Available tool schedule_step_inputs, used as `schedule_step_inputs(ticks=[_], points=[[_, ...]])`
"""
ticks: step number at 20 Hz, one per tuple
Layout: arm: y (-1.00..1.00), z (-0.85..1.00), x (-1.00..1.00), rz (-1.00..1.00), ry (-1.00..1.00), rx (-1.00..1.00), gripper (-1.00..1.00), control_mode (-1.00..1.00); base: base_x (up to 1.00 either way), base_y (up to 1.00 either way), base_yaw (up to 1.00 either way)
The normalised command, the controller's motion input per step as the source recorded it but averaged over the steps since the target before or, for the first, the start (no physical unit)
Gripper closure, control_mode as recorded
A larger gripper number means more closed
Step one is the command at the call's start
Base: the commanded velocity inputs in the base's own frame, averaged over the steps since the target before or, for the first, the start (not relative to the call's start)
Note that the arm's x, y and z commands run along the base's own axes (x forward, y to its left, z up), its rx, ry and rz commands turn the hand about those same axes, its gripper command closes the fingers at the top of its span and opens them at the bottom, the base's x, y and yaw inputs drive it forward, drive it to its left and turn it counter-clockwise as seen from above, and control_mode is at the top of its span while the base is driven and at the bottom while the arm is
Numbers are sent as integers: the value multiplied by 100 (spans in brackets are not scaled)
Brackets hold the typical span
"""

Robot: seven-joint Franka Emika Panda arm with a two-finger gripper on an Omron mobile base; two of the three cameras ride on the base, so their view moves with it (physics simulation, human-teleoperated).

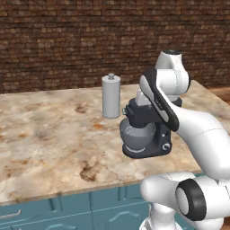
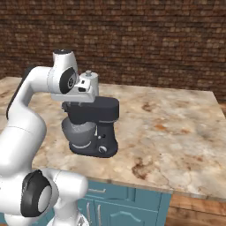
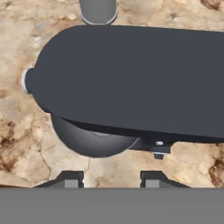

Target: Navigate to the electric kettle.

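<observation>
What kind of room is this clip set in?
Most likely a rendered kitchen: a dark stand mixer and a grey canister stand on a marble-patterned counter over teal cabinet fronts, with a brick wall behind.

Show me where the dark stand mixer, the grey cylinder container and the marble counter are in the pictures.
stand mixer (image 2: 95, 110): right base view, on its dark head.
grey cylinder container (image 1: 111, 96): left base view, on the middle of its upright body.
marble counter (image 1: 49, 139): left base view, on a bare part of its top.

Arm hides the stand mixer (image 1: 146, 134) top — canister (image 3: 98, 10) cut off.
</observation>
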Motion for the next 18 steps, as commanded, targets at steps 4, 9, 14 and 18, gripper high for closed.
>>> schedule_step_inputs(ticks=[4, 9, 14, 18], points=[[0, 0, 0, 0, 0, 0, -100, 100, -3, 0, 0], [0, 0, 0, 0, 0, 0, -100, 100, -30, 0, -34], [0, 0, 0, 0, 0, 0, -100, 100, -8, 0, -93], [0, 0, 0, 0, 0, 0, -100, 100, 0, 1, -100]])
